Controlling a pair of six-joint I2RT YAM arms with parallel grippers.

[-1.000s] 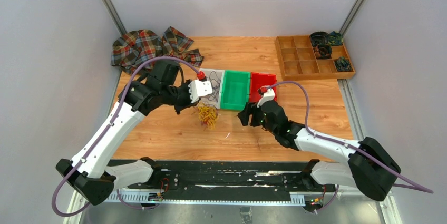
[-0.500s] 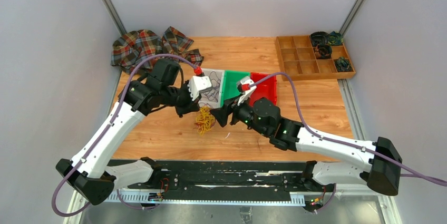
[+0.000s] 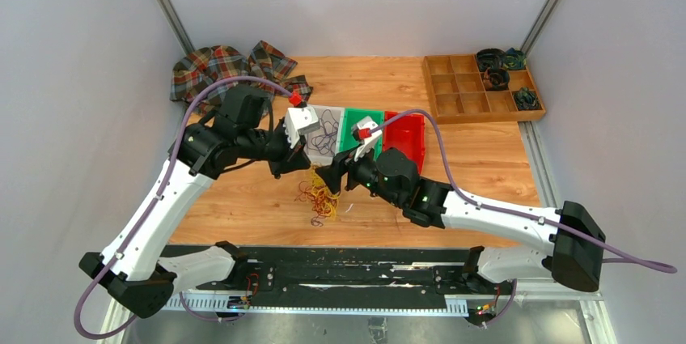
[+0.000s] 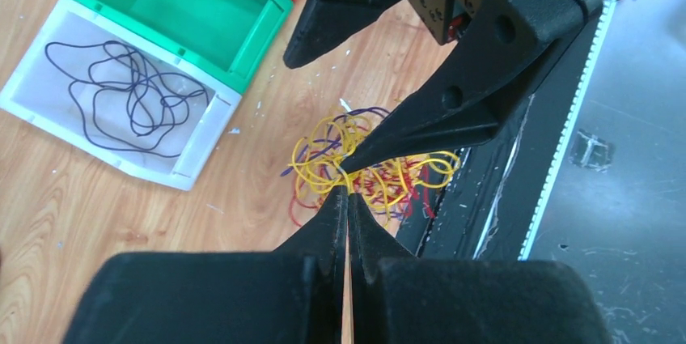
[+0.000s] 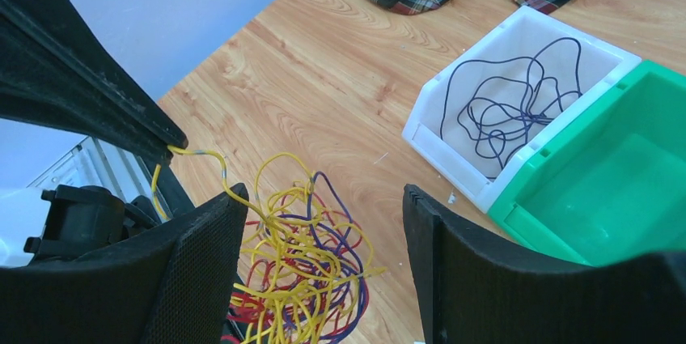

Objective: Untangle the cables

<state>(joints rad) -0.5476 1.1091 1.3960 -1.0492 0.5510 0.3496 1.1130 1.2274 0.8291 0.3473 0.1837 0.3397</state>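
Observation:
The cables (image 5: pixel 303 279) are a yellow, dark red and purple tangle hanging just above the wood, also seen as the cables (image 3: pixel 320 198) and cables (image 4: pixel 376 170). My left gripper (image 4: pixel 349 192) is shut on a yellow strand at the top of the tangle; in the top view the left gripper (image 3: pixel 302 171) sits up and left of it. My right gripper (image 5: pixel 323 227) is open, its fingers (image 5: pixel 202 271) straddling the tangle without touching. In the top view the right gripper (image 3: pixel 340 176) is just right of the tangle. A single dark purple cable (image 5: pixel 506 101) lies in the white bin (image 5: pixel 425 129).
A green bin (image 3: pixel 362 128) and a red bin (image 3: pixel 404 135) stand beside the white bin (image 3: pixel 322 109). A plaid cloth (image 3: pixel 218 69) lies at the back left. A wooden compartment tray (image 3: pixel 469 89) with dark items is at the back right. The table's near edge runs close below the tangle.
My right arm has swung left from the red bin to the tangle, jaws open around it. The left gripper rose slightly, and the tangle now hangs lower and stretched.

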